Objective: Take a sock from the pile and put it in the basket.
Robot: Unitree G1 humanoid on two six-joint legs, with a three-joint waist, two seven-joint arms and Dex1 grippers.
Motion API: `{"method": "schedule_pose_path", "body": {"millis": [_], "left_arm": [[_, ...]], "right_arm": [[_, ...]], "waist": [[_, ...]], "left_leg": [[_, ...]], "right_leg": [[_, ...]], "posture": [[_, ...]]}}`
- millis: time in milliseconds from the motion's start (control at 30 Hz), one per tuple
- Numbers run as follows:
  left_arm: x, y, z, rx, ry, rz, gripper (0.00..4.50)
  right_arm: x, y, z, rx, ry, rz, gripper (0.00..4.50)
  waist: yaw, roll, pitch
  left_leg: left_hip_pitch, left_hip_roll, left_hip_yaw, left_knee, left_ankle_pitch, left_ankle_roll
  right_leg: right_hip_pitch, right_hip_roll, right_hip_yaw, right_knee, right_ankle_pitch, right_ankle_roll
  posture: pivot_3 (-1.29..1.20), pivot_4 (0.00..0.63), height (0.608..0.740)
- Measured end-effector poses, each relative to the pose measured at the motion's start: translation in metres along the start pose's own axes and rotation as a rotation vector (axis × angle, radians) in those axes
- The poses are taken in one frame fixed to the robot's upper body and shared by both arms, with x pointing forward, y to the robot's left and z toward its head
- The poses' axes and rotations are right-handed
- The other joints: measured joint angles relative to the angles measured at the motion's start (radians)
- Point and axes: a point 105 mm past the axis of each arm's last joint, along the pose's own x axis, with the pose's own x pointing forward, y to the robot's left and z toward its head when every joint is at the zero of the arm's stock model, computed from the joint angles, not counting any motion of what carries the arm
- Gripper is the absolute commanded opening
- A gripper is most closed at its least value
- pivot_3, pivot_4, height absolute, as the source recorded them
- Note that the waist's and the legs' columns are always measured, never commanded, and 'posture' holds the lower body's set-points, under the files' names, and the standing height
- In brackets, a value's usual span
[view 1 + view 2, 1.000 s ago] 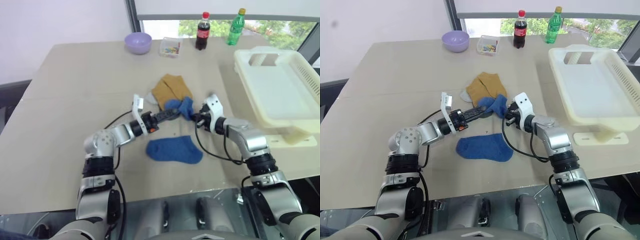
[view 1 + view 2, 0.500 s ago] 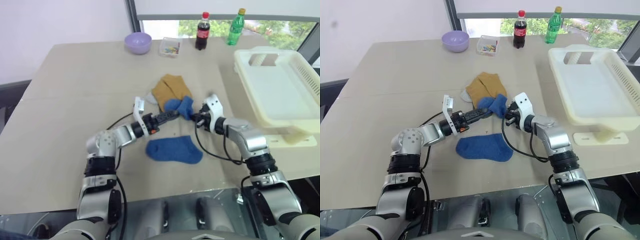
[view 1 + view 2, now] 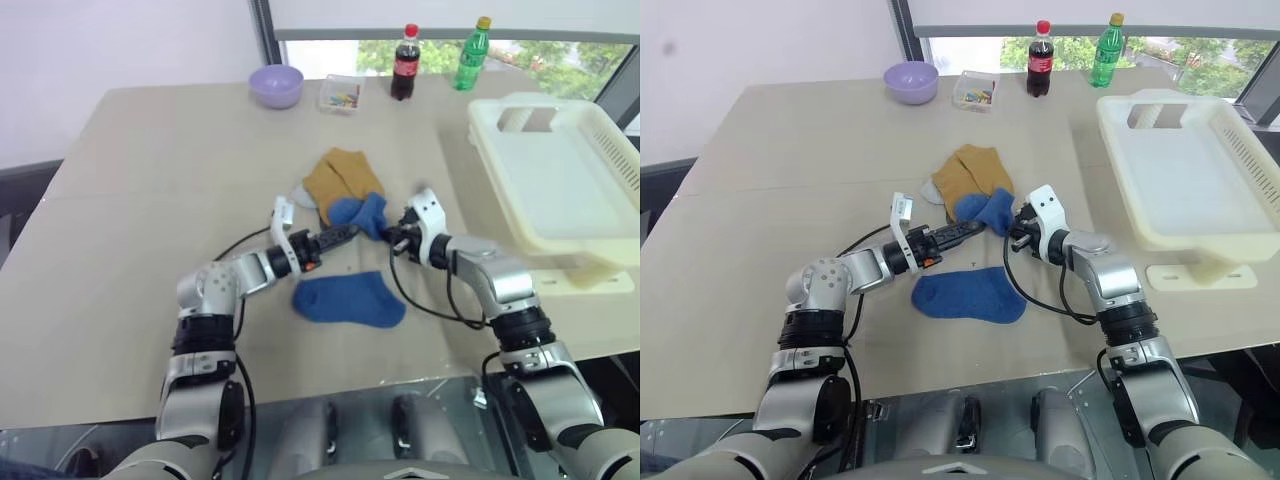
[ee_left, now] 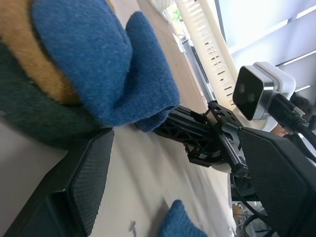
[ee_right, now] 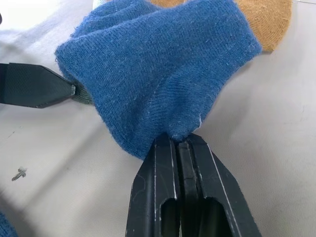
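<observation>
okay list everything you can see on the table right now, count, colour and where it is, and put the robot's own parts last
sock: one, blue, at the pile's near edge, pinched by the right gripper
second blue sock: one, flat on the table, nearer the robot
pile: mustard-brown socks plus a pale one, mid-table
basket: one, cream-white, right side
bowl: one, lilac, far side
small clear box: one, beside the bowl
bottles: two, dark cola and green, far edge
table: one, beige
left gripper: open, at the pile
right gripper: shut on the sock
</observation>
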Motion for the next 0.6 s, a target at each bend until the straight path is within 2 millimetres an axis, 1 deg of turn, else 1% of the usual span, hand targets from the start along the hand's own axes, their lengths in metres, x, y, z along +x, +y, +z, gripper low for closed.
{"method": "schedule_pose_path", "body": {"millis": [167,300,467,600], "left_arm": [[0.0,0.006,0.003,0.008,-0.023,0.025,4.34],[-0.002,0.011,0.016,0.008,-0.097,0.048,4.34],[-0.007,0.014,0.041,-0.001,-0.231,0.062,4.34],[-0.006,0.011,0.044,-0.026,-0.266,0.038,4.34]], "right_arm": [[0.0,0.0,0.0,0.0,0.001,0.0,0.05],[0.0,0.0,0.0,0.0,0.001,0.001,0.05],[0.0,0.001,0.0,-0.001,0.002,0.003,0.05],[0.001,0.003,0.0,-0.002,0.003,0.009,0.05]], "waist": [[0.0,0.0,0.0],[0.0,0.0,0.0],[0.0,0.0,0.0],[0.0,0.0,0.0]], "left_leg": [[0.0,0.0,0.0,0.0,0.0,0.0],[0.0,0.0,0.0,0.0,0.0,0.0],[0.0,0.0,0.0,0.0,0.0,0.0],[0.0,0.0,0.0,0.0,0.0,0.0]], "right_leg": [[0.0,0.0,0.0,0.0,0.0,0.0],[0.0,0.0,0.0,0.0,0.0,0.0],[0.0,0.0,0.0,0.0,0.0,0.0],[0.0,0.0,0.0,0.0,0.0,0.0]], "posture": [[0.0,0.15,0.74],[0.0,0.15,0.74],[0.0,0.15,0.74],[0.0,0.15,0.74]]}}
